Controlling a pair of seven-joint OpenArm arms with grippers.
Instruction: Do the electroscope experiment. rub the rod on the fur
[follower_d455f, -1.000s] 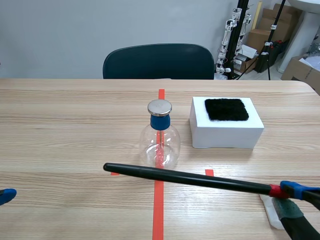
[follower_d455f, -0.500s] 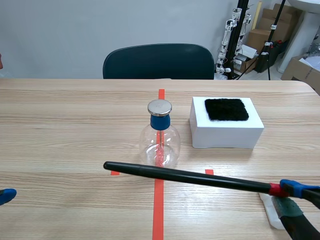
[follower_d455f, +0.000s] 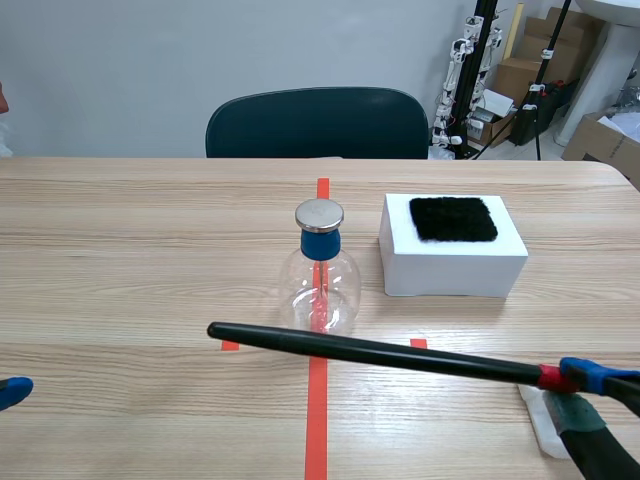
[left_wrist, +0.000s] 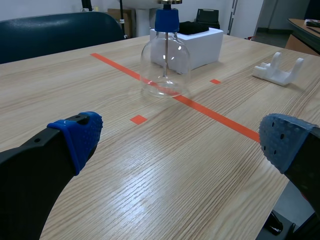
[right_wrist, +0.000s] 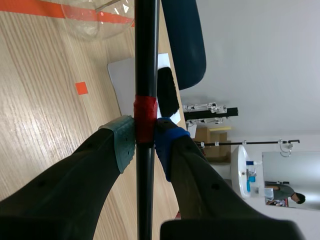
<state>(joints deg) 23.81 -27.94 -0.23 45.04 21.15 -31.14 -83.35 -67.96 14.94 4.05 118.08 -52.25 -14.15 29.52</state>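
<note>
A long black rod (follower_d455f: 380, 354) with a red band hangs level above the table's front, its far tip at the left of the middle. My right gripper (follower_d455f: 578, 384) is shut on it at the red band (right_wrist: 145, 119), low at the right. The black fur pad (follower_d455f: 453, 218) lies on top of a white box (follower_d455f: 452, 268) behind the rod, right of the middle. A clear flask electroscope (follower_d455f: 320, 272) with a blue neck and metal cap stands on the red tape line. My left gripper (left_wrist: 180, 137) is open, low at the far left, well short of the flask (left_wrist: 165, 55).
A white rod stand (left_wrist: 278, 70) lies on the table near my right gripper (right_wrist: 145, 141). A dark chair (follower_d455f: 317, 122) stands behind the far edge. Boxes and tripods fill the back right corner.
</note>
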